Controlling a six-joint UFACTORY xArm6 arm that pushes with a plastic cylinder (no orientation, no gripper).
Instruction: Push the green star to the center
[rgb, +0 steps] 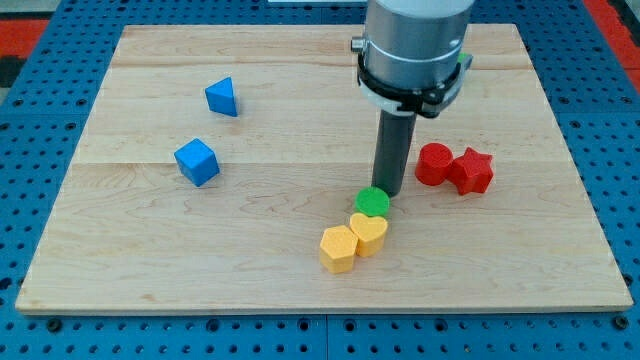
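Note:
My tip (388, 192) stands on the wooden board (150, 270), a little right of its middle. It touches the upper right side of a small green block (372, 202), which looks round rather than star-shaped. Another green piece, likely the star, peeks out from behind the arm at the board's upper right. The green block sits against the top of a yellow heart (368, 234). A yellow hexagon (338, 248) touches the heart's lower left side. The three form a short diagonal row below my tip.
A red round block (433, 164) and a red star (472, 171) touch each other just right of my tip. A blue triangle (222, 97) and a blue cube (196, 161) lie at the view's left. The arm's grey body (415, 45) covers part of the board's top.

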